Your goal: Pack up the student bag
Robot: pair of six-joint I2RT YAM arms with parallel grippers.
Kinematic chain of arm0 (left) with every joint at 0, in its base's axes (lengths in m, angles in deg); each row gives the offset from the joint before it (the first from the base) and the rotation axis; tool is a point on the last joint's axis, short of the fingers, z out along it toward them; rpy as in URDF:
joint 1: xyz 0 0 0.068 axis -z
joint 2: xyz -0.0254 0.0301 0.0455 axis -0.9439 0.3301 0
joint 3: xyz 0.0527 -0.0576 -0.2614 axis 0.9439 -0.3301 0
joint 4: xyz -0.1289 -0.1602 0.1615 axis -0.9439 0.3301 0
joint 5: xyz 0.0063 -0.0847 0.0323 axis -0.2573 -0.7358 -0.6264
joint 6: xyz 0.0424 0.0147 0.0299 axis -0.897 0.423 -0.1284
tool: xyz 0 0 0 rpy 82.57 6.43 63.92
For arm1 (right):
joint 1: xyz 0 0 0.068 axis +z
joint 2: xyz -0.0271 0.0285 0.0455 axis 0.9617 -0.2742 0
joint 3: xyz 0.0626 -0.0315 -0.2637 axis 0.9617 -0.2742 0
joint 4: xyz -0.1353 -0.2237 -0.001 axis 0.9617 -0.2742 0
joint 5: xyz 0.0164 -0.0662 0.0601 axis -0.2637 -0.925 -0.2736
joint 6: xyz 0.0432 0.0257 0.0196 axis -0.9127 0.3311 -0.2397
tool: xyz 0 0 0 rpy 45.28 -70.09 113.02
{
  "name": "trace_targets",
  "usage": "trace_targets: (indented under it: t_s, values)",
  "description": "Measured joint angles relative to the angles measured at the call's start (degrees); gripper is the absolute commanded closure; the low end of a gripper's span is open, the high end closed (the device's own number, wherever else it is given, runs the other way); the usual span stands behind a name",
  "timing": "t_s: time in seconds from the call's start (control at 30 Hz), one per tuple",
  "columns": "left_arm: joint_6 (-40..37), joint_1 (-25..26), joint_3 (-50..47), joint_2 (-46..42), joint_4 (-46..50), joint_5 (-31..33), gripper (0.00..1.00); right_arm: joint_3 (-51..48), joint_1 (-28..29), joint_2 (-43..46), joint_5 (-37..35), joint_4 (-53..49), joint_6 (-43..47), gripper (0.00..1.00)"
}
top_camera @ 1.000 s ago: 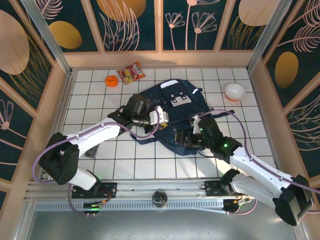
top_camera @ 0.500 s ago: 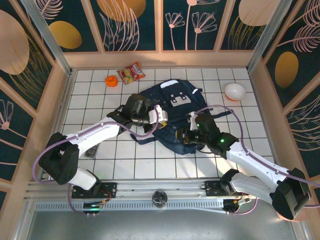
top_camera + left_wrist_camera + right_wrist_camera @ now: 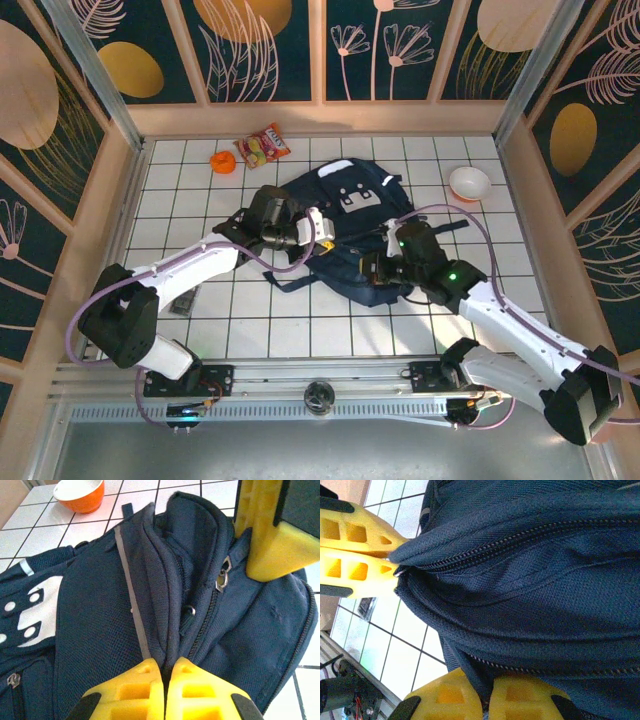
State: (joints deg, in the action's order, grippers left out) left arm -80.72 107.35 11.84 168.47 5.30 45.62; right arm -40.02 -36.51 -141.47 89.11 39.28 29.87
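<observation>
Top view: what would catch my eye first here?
The big navy student bag lies mid-table, with both yellow-fingered grippers pinching its fabric: the left gripper at its left edge, the right gripper at its near edge. Farther back sit a bright snack packet at left and a bowl at right.

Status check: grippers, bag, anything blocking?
Left gripper jaws shut, pinching student bag fabric by a zipper. Right gripper jaws shut on the bag's near edge. Snack packet and bowl sit apart, not in the way.
</observation>
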Motion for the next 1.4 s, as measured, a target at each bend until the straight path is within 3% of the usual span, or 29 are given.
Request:
trace_targets:
  t_s: [0.2, 0.37, 0.47, 0.5, 0.63, 0.7, 0.77, 0.83, 1.0, 1.03, 1.1, 1.17, 1.4]
  values:
    - [-0.66, -3.69, -0.04, 0.00, 1.42, 2.34, 1.00, 0.22, -3.17, 0.39, 0.46, -6.47, 2.14, 1.00]
    - [-0.61, -3.69, -0.04, 0.00, 1.81, -0.68, 0.98, 0.22, -3.32, 0.04, 3.61, -5.62, 2.45, 1.00]
    - [-1.11, -3.41, -0.35, 0.00, 1.14, -4.00, 0.55, 0.22, -3.32, -1.01, 5.29, -4.55, 2.54, 1.00]
    - [-1.09, -3.21, -0.70, 0.00, 0.66, -4.55, 0.46, 0.22, -3.32, -1.22, 5.73, -4.35, 2.69, 1.00]
    - [-2.91, -1.14, -1.62, 0.26, 0.15, -5.18, 0.21, 0.33, -3.37, -1.46, 6.45, -4.13, 3.76, 1.00]
    - [-4.02, 0.81, -1.57, 0.94, -0.17, -4.66, 0.17, 0.66, -3.37, -1.64, 6.56, -4.15, 4.02, 1.00]
    - [-4.81, 2.89, -1.55, 2.32, -0.68, -3.78, 0.18, 0.98, -3.39, -2.08, 7.10, -4.04, 4.57, 1.00]
    - [-4.79, 3.98, -1.31, 4.00, -1.49, -2.97, 0.28, 1.18, -3.43, -2.56, 7.54, -4.02, 5.05, 1.00]
    - [-4.26, 3.98, 0.52, 7.28, -4.09, -0.07, 0.84, 1.62, -3.43, -3.50, 8.07, -4.28, 6.05, 0.99]
    - [-4.28, 3.93, 0.70, 7.45, -4.20, -0.07, 0.90, 1.88, -3.54, -3.63, 8.00, -4.26, 6.23, 0.91]
    - [-4.63, 3.93, 0.70, 7.45, -4.44, 0.11, 0.94, 2.27, -3.98, -3.74, 8.02, -4.44, 6.47, 0.80]
    - [-4.85, 3.89, 0.70, 7.45, -4.42, -0.02, 0.94, 2.54, -4.46, -3.74, 8.52, -4.61, 6.67, 0.77]
    - [-5.01, 3.82, 0.70, 7.43, -4.39, -0.44, 0.94, 3.72, -5.68, -6.69, 11.30, -4.24, 6.75, 0.77]
